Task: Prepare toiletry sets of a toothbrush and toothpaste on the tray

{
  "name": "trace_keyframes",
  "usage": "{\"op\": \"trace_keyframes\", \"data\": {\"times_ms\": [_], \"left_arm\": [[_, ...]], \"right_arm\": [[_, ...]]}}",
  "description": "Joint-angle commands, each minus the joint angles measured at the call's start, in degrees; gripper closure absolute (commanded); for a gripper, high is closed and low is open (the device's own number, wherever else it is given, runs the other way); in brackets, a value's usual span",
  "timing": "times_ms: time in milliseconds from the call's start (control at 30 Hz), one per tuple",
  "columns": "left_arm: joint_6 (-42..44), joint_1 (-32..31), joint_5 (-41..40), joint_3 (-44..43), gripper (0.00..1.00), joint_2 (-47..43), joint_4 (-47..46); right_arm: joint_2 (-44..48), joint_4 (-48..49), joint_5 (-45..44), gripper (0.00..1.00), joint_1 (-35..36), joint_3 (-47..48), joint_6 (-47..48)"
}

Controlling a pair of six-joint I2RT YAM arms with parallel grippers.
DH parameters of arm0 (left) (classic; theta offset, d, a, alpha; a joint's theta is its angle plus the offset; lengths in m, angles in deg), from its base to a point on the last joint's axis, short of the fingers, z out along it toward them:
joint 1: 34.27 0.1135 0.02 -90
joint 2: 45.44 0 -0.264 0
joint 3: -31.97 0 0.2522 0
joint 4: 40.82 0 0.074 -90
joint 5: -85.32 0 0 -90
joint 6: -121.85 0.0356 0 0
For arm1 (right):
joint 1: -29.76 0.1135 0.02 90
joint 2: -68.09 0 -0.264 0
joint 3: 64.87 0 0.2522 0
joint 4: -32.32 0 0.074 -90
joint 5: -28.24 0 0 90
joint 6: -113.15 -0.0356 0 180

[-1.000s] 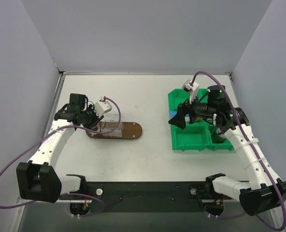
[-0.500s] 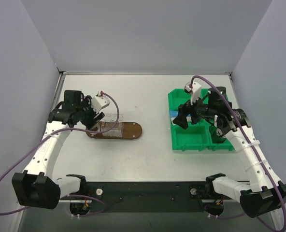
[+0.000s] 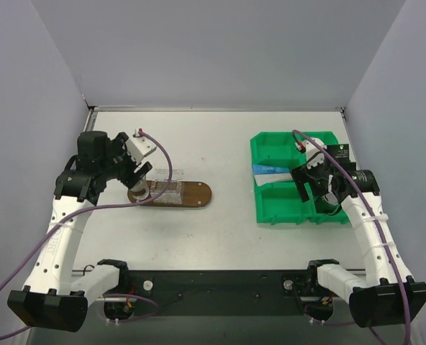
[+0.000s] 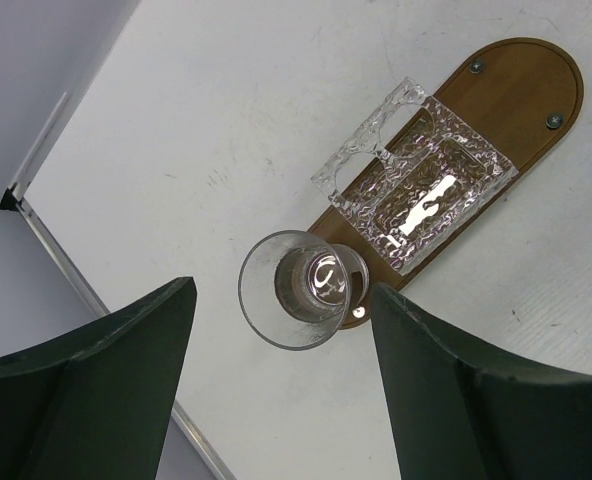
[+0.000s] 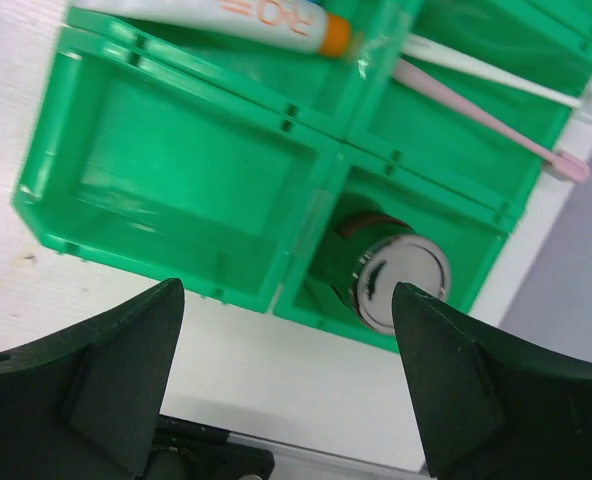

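Seeing left claw (image 4: 281, 300) open above clear cup (image 4: 294, 290) at tray's (image 4: 526, 90) left end, right claw (image 5: 286, 290) open over green bin (image 5: 176, 160) on bench right, toothpaste (image 5: 246, 12) and toothbrush (image 5: 486, 114) lying in bin's middle row.

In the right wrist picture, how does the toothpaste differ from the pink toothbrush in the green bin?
The toothpaste is a broad tube, white with an orange cap; the toothbrush is a thin, pale pink stick. The toothpaste lies in one compartment with its cap at the divider; the toothbrush crosses the neighbouring compartment, with its far end at the rim. Both lie in the green bin.
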Motion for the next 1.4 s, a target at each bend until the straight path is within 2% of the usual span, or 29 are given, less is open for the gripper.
{"op": "trace_keyframes", "data": {"times_ms": [0,200,433,900,1100,1300,1333,1367], "left_arm": [[-0.5,0.3,3.2,-1.2,0.19,-1.8,0.7],[0.2,0.4,4.7,-0.6,0.18,-2.4,1.4],[0.3,0.3,5.5,0.5,0.18,-2.6,0.8],[0.9,0.2,4.9,1.5,0.17,-2.2,0.4],[0.9,0.2,4.8,1.8,0.17,-2.5,0.2],[0.8,0.3,4.6,2.2,0.17,-1.9,-0.1],[0.7,0.3,4.6,2.2,0.17,-1.9,-0.2],[0.7,0.3,4.6,2.0,0.17,-1.8,-0.3]], "right_arm": [[1.5,-3.8,-5.4,0.2,-5.8,-0.5,4.2],[-1.3,-4.7,-2.9,0.19,-15.6,-1.7,8.5],[-8.0,-4.7,2.5,0.19,-22.7,-2.0,11.6],[-19.9,-2.1,8.2,0.18,-26.6,-1.0,12.5],[-22.2,0.2,8.5,0.25,-27.4,-1.8,12.4],[-22.9,0.3,9.0,0.47,-27.4,-2.1,12.7],[-22.8,0.3,8.9,0.56,-27.4,-2.1,12.7],[-22.4,0.3,8.9,0.6,-27.4,-2.1,12.7]]}}
